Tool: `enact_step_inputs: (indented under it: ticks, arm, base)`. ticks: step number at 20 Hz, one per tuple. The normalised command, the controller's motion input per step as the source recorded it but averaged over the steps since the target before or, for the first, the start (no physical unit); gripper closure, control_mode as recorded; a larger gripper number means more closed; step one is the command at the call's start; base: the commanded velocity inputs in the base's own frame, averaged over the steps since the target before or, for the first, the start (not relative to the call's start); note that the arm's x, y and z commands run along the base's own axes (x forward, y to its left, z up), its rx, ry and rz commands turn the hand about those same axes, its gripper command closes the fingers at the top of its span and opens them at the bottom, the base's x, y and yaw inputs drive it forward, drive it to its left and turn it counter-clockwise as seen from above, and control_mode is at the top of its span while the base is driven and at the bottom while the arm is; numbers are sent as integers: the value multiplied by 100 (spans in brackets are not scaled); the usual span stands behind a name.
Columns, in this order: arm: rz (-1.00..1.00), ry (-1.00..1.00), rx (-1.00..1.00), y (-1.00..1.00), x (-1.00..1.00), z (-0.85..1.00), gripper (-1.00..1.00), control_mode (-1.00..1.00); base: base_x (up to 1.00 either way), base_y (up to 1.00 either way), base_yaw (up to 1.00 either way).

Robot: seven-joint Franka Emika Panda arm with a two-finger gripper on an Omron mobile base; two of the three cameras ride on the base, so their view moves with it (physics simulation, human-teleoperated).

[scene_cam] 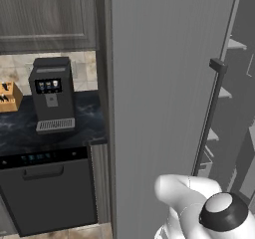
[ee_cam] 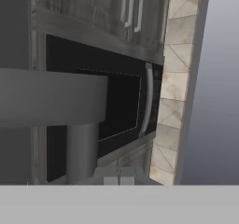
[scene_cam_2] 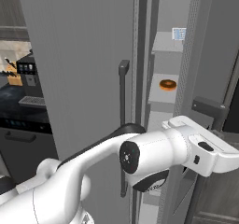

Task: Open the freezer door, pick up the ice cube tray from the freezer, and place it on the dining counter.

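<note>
The freezer door [scene_cam: 164, 83] stands swung open, its dark bar handle [scene_cam: 213, 114] facing me; the other fridge door [scene_cam_2: 79, 69] fills the left of the right base view. Behind it the freezer [scene_cam_2: 161, 107] shows its thin grey shelves. The ice cube tray [scene_cam_2: 179, 33], small and pale blue-white, lies on a high shelf at the back. My hand [scene_cam_2: 205, 148] reaches right across the freezer opening, well below the tray. My gripper [ee_cam: 118, 180] shows two tips close together, shut with nothing between them. The dining counter is out of view.
A donut [scene_cam_2: 168, 84] lies on a middle freezer shelf. Left of the door are a coffee machine [scene_cam: 51, 93], a knife block [scene_cam: 7, 96] and a dishwasher [scene_cam: 47, 188]. The freezer door's handle [scene_cam_2: 205, 107] is just above my hand. A microwave [ee_cam: 121, 106] lies ahead of the hand.
</note>
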Motion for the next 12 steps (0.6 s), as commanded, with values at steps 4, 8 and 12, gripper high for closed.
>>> enact_step_inputs:
  ticks: [4,8,12]
  arm:
    - [0,0,0,0,0,0,-100,-100]
    - [0,0,0,0,0,0,-100,-100]
    - [0,0,0,0,0,0,-100,-100]
  base:
    - [0,0,0]
    - [0,0,0]
    - [0,0,0]
